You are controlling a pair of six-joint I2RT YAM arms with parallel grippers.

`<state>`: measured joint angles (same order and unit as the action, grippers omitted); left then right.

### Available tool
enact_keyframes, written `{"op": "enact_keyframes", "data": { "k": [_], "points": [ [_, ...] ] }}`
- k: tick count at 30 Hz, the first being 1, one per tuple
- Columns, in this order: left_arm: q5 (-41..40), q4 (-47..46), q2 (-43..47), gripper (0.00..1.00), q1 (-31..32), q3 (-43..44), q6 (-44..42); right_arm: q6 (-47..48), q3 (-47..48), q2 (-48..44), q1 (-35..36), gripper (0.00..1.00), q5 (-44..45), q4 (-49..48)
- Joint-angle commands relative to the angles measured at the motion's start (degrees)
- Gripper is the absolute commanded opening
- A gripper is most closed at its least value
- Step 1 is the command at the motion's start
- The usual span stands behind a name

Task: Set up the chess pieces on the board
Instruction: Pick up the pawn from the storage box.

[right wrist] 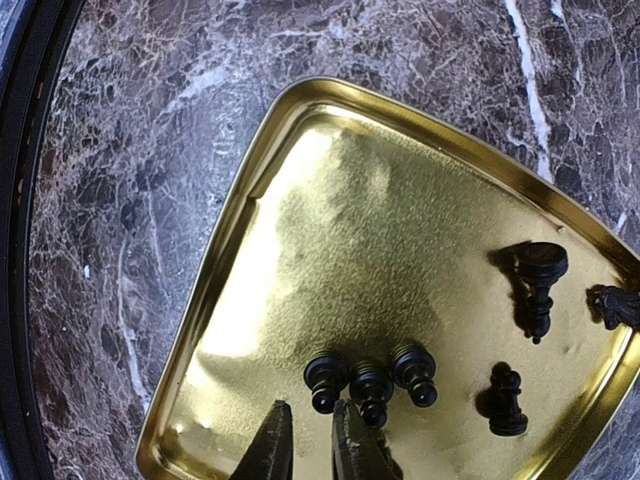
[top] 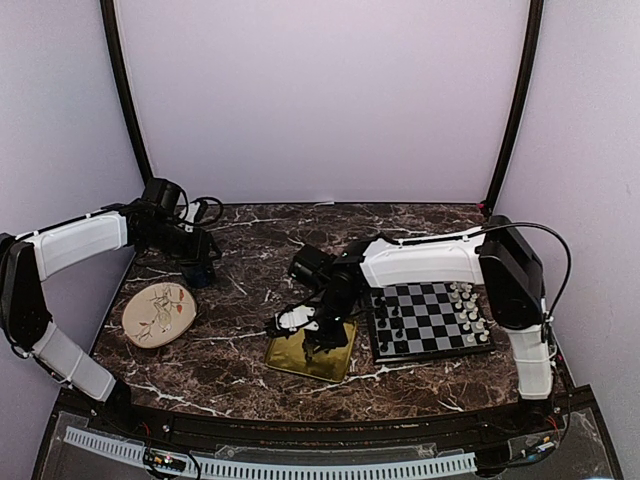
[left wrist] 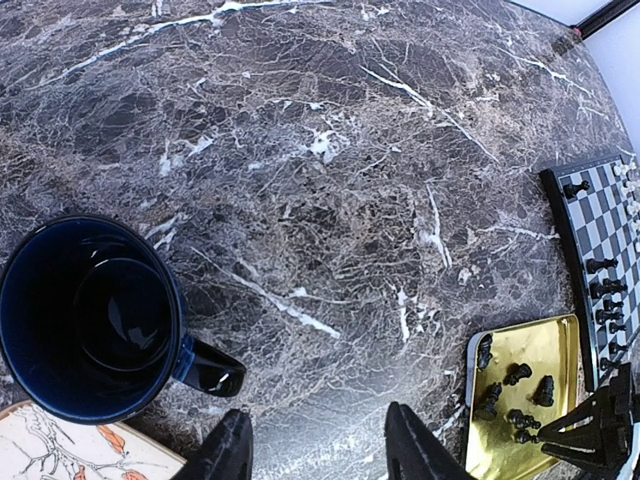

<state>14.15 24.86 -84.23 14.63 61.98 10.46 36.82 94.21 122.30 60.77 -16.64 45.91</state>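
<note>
Our right claw (right wrist: 310, 445) hangs nearly closed and empty above the square gold metal tray (right wrist: 250, 210), just beside three small black chess pieces (right wrist: 371, 381) lying there. Other pieces stand on the black-and-grey checkered board (top: 428, 318). Our left claw (left wrist: 318, 450) hovers half-open over the marble tabletop (left wrist: 330, 180).

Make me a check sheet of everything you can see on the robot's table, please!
Surface: dark marble table.
Job's things: board with pieces along two edges; loose black pieces lie in the gold tray.
Clutter: blue mug; floral plate.
Grippers: left gripper open, empty, above the table; right gripper nearly shut, empty, over the tray.
Cables: black cable on the right arm.
Surroundings: pale walls, black frame poles.
</note>
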Motion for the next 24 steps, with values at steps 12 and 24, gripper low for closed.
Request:
{"op": "enact_keyframes", "data": {
  "k": [12, 24],
  "points": [
    [2.2, -0.4, 0.4, 0.48, -0.1, -0.5, -0.7, -1.6, 2.5, 2.4, 0.7, 0.18, 1.2, -0.6],
    [2.9, -0.4, -0.2, 0.48, -0.1, -0.5, -0.6, -1.9, 4.7, 3.9, 1.1, 0.11, 0.1, 0.5]
  ]
}}
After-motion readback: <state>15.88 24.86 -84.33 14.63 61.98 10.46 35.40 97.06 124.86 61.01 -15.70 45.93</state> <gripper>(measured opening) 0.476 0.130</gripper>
